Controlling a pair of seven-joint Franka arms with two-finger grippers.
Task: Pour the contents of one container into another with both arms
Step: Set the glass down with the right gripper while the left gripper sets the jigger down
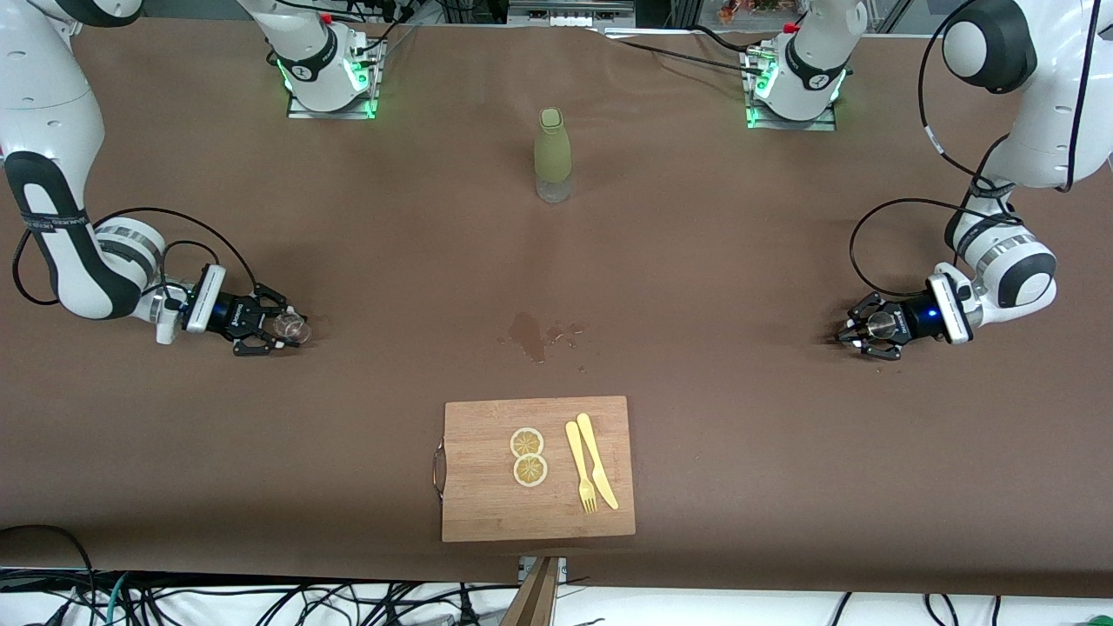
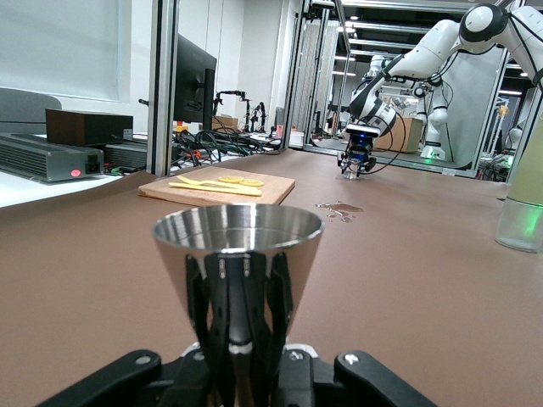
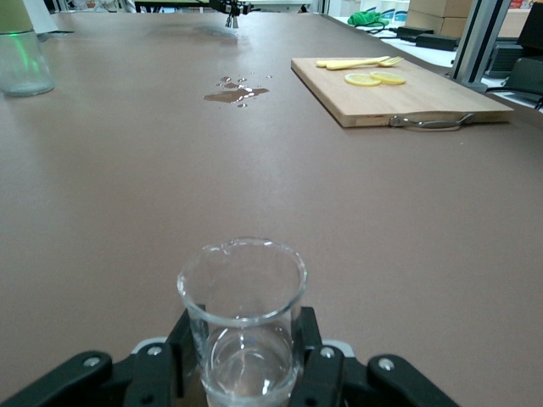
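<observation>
One clear shot glass (image 1: pixel 290 328) is seen at the middle left of the front view, pinched upright between the fingers of the right gripper (image 1: pixel 271 329), low at the right arm's end of the table (image 1: pixel 748 261). In the right wrist view the glass (image 3: pixel 243 318) is shown with its long axis vertical and its spouted mouth upward. One steel jigger (image 1: pixel 880 325) is seen at the middle right, clamped at its waist by the left gripper (image 1: pixel 865 330); its long axis is also vertical, with an open cone (image 2: pixel 238 254) facing up. One olive-green bottle (image 1: pixel 552 155) is placed at upper centre. One wet spill (image 1: pixel 532 334) is seen at mid-frame. On one cutting board (image 1: pixel 487 504), at the lower centre edge, two lemon slices (image 1: pixel 528 456), one yellow fork (image 1: pixel 581 468) and one yellow knife (image 1: pixel 596 460) are laid. Wide bare tabletop is left between the two grippers.
</observation>
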